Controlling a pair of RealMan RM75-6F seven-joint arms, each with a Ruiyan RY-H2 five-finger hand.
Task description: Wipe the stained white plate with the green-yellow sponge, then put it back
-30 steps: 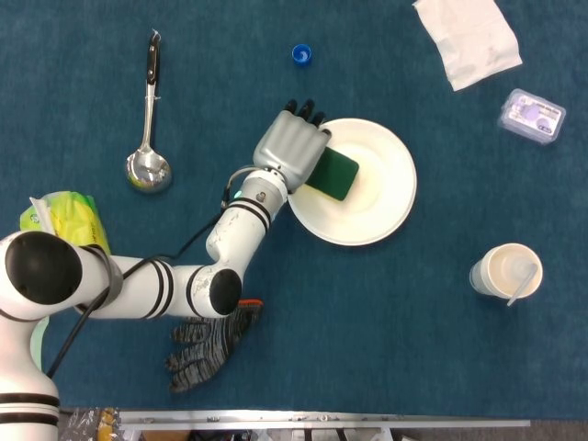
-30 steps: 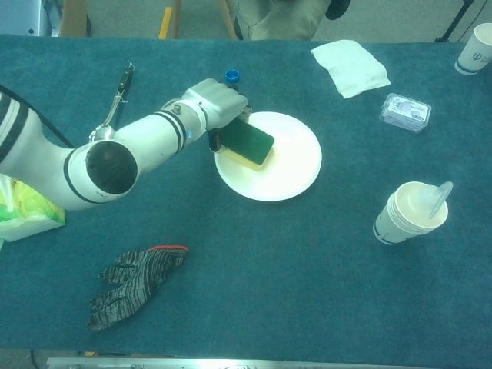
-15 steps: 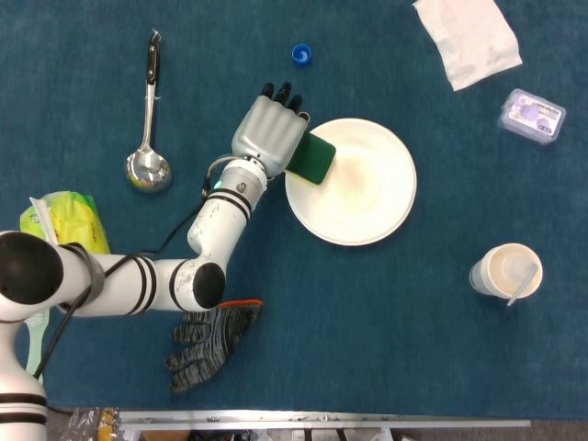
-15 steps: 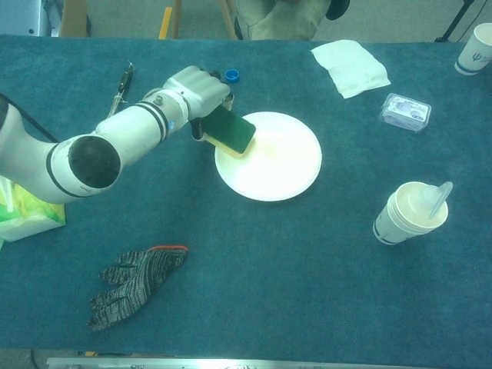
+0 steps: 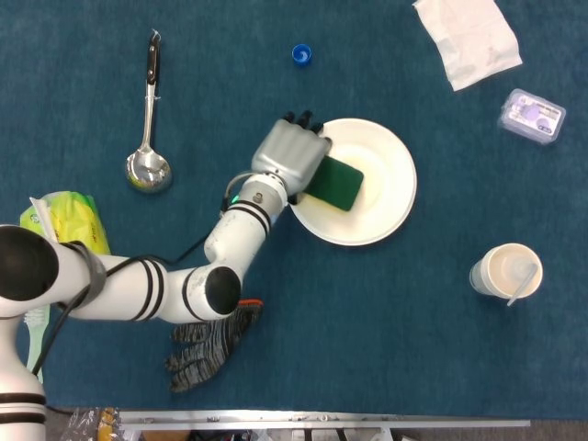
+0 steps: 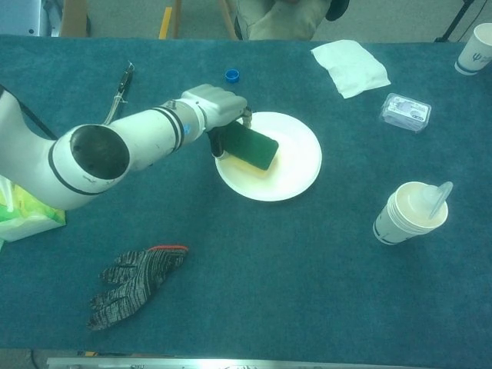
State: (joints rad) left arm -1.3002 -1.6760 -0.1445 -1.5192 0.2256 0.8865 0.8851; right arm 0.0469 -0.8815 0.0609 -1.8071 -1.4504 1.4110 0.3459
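Note:
The white plate [image 5: 377, 197] [image 6: 296, 165] lies near the table's middle. My left hand [image 5: 292, 158] [image 6: 217, 108] hovers over the plate's left rim and holds the green-yellow sponge [image 5: 334, 183] [image 6: 250, 146], green face up, pressed onto the plate's left half. A thin yellow edge shows under the sponge in the chest view. A faint brownish smear shows on the plate to the right of the sponge. My right hand appears in neither view.
A ladle [image 5: 148, 156] lies at the far left and a blue bottle cap [image 5: 301, 54] behind the plate. A knit glove [image 5: 209, 342] lies near the front edge. A paper cup with a spoon [image 5: 506, 272], a small plastic box [image 5: 532, 116] and a white napkin [image 5: 467, 39] sit to the right.
My left hand drew the sponge back to the plate's left rim half a second ago, then pushed it right again onto the plate. Nothing else moved.

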